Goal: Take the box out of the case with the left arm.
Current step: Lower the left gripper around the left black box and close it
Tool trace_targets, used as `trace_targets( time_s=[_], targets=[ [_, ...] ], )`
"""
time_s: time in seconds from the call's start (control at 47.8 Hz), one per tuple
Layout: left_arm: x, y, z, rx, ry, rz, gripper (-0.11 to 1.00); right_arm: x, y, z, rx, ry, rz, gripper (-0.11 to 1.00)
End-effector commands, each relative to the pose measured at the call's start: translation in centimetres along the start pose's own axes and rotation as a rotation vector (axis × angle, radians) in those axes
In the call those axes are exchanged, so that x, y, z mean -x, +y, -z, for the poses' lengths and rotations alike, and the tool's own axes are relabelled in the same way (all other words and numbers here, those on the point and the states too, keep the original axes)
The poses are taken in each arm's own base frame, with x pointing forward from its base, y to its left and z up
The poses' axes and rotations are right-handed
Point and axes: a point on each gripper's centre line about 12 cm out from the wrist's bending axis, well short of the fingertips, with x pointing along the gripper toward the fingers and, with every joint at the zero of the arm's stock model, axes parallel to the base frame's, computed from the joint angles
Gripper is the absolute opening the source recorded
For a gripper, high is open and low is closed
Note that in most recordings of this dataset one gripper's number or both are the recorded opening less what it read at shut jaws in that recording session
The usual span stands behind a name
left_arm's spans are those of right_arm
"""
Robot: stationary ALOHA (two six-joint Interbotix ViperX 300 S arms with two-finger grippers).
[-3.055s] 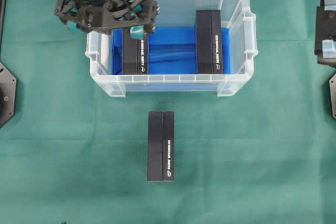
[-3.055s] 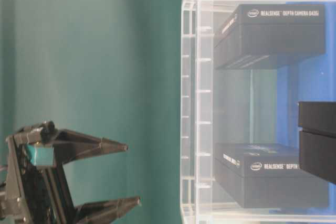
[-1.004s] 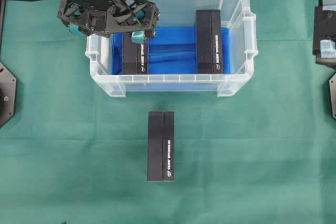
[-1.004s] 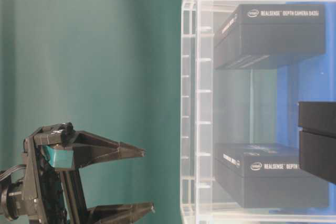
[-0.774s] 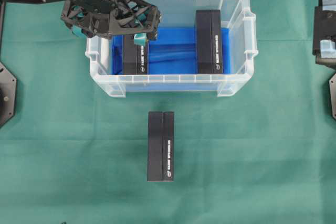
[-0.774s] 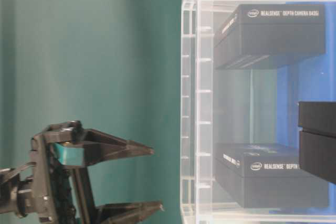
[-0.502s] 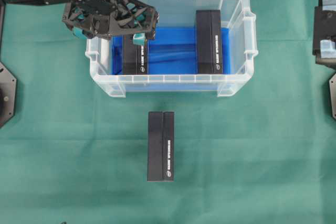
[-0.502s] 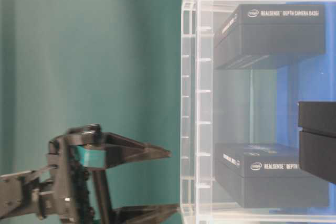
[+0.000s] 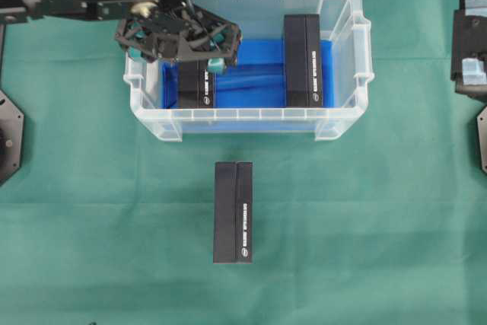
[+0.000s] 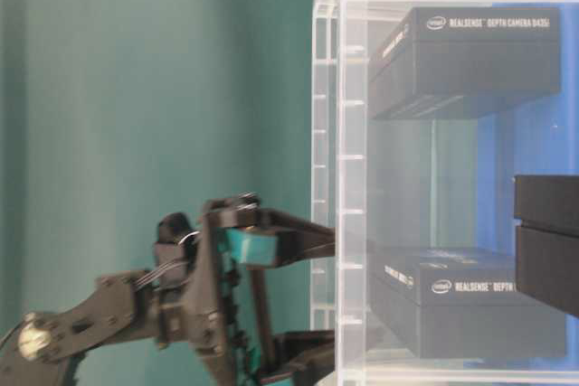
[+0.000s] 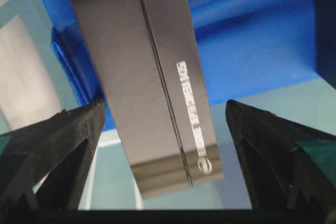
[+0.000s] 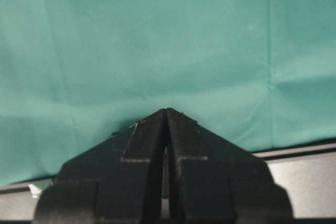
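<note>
Left wrist view: the box (image 11: 152, 77) lies between the wide-spread fingers (image 11: 58, 145) of the left gripper (image 11: 165, 156), untouched.

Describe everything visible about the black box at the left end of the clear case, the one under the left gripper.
The left box is a long, matte black carton with a lengthwise seam and small pale print plus a round logo near one end. It lies flat on the blue liner inside the case, parallel to the other box. The open left gripper straddles it, fingers apart on either side; no contact is visible.
</note>
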Motion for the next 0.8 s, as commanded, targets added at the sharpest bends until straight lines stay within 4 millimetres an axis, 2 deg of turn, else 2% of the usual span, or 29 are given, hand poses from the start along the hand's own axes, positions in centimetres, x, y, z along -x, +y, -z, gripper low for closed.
trace_targets(
  time_s=[0.0, 0.251, 0.774],
  targets=[
    [0.0, -0.5, -0.2, -0.008, -0.013, 0.019, 0.93, 0.2, 0.1, -0.2, -0.003, -0.010, -0.009, -0.01],
    [-2.4, -1.0, -0.4, -0.011, -0.016, 0.031, 0.93, 0.1, 0.2, -0.1, -0.002, -0.003, -0.012, -0.01],
    [-2.8, -0.7, -0.1, -0.002, -0.001, 0.023, 0.90, -0.2, 0.2, 0.0, 0.001, 0.003, -0.011, -0.01]
  ],
)
